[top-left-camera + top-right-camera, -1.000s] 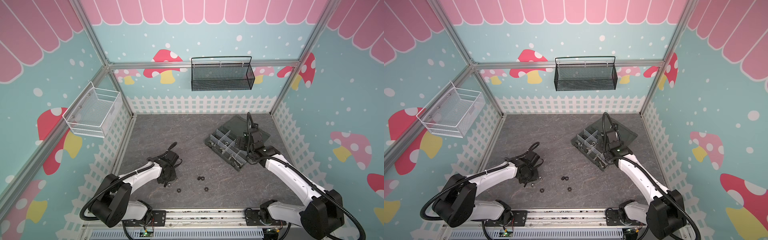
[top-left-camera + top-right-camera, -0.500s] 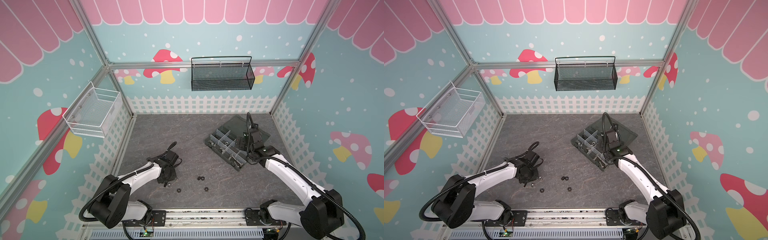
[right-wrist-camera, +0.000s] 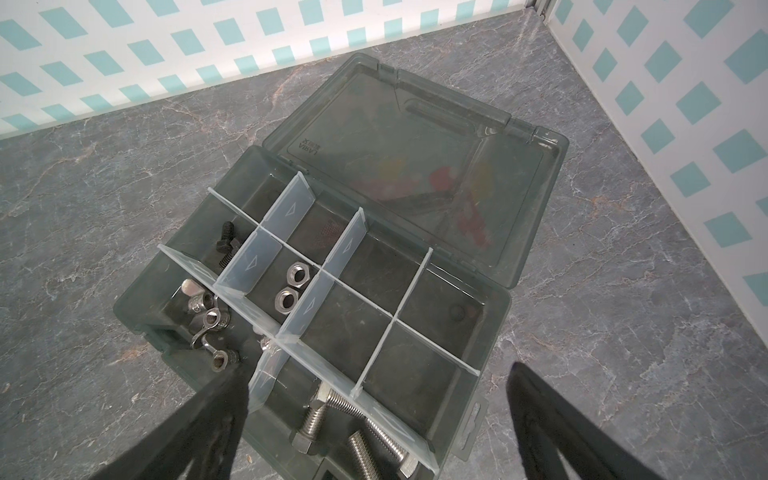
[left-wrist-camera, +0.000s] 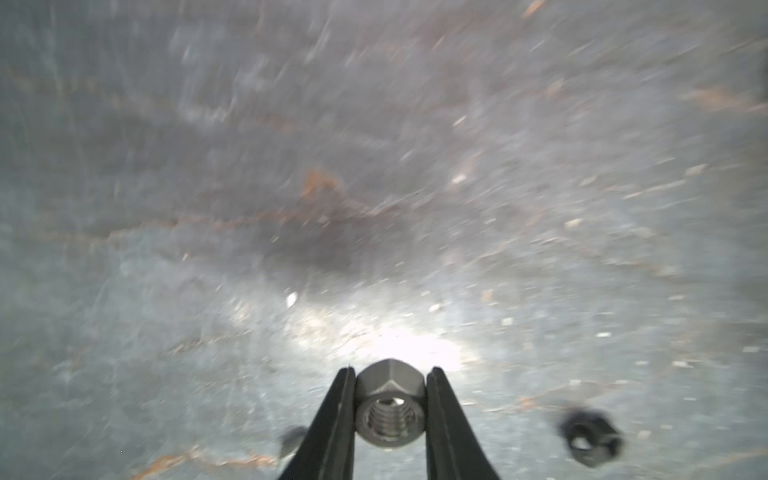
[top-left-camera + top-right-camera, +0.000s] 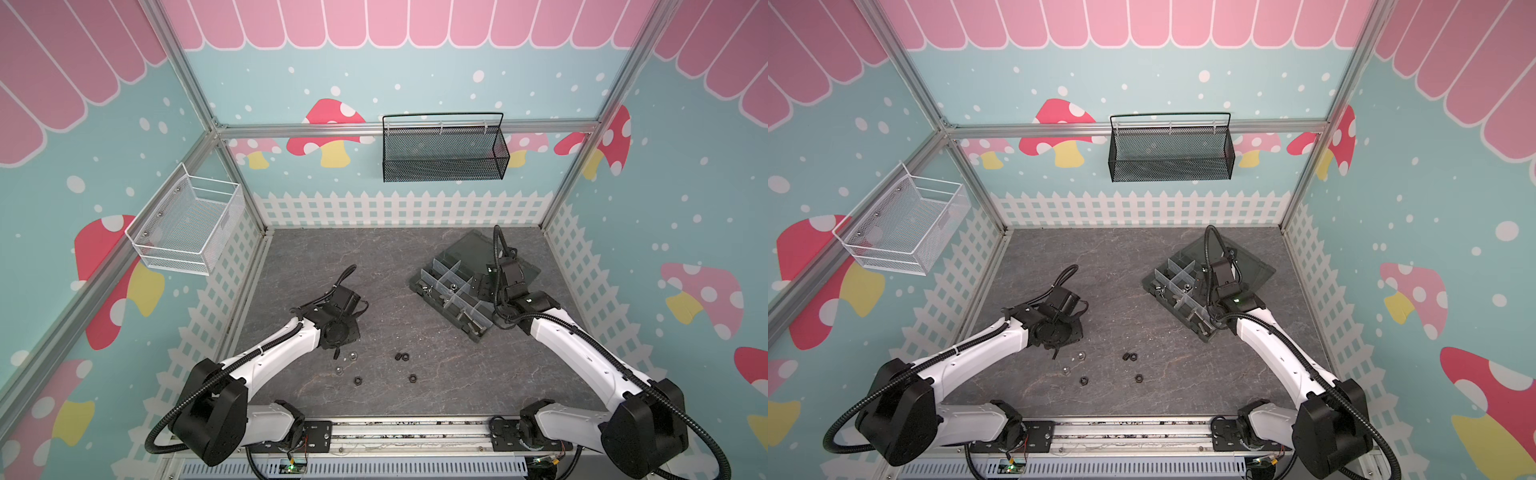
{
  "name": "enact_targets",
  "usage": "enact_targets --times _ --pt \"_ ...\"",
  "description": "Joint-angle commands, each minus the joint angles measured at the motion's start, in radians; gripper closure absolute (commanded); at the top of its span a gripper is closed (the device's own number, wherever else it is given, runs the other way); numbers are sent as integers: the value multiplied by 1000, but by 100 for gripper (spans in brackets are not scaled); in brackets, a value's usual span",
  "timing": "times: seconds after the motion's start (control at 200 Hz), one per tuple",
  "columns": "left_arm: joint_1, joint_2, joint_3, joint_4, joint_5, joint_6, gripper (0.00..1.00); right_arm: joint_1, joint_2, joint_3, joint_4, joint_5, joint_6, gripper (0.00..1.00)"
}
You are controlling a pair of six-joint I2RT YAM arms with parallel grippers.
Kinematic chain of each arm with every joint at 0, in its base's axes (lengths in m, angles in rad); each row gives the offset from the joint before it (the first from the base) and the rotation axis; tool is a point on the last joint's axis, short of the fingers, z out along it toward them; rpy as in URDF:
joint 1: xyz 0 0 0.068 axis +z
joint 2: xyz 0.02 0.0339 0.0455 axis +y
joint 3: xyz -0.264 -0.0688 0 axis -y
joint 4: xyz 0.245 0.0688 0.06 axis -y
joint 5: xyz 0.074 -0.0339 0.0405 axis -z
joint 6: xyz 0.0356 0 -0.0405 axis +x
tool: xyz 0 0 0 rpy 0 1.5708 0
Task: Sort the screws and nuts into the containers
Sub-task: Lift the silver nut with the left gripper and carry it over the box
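Observation:
My left gripper (image 4: 390, 399) is shut on a silver hex nut (image 4: 390, 409), held just above the grey floor; in both top views it (image 5: 336, 353) (image 5: 1054, 355) stands at the front left, next to the loose nuts. Two silver nuts (image 5: 352, 355) (image 5: 1079, 355) and several black nuts (image 5: 402, 356) (image 5: 1130, 356) lie there. The grey-green organizer box (image 5: 453, 299) (image 5: 1183, 299) (image 3: 496, 324) holds black screws (image 3: 226, 245), silver hex nuts (image 3: 291, 286), wing nuts (image 3: 208, 320) and silver screws (image 3: 353, 432) in separate containers. My right gripper (image 3: 374, 415) (image 5: 484, 286) hovers open over the box.
The box's lid (image 3: 415, 145) lies open flat toward the back right corner. A black mesh basket (image 5: 444, 149) hangs on the back wall and a white wire basket (image 5: 187, 224) on the left wall. White picket fencing borders the floor.
The left arm has shifted only slightly beside the loose nuts. The right arm has not moved.

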Motion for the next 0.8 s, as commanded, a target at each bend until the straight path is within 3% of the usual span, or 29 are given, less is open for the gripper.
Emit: enact_targets --times 0.0,0.31,0.795 --pt "-36 51 84 66 -39 8 74 -2 -15 -9 -10 18 21 2" --pt "-135 339 416 175 5 69 74 -2 -49 -16 -12 23 32 2" --pt "-199 773 961 185 145 103 78 -2 -152 -57 2 29 63 2"
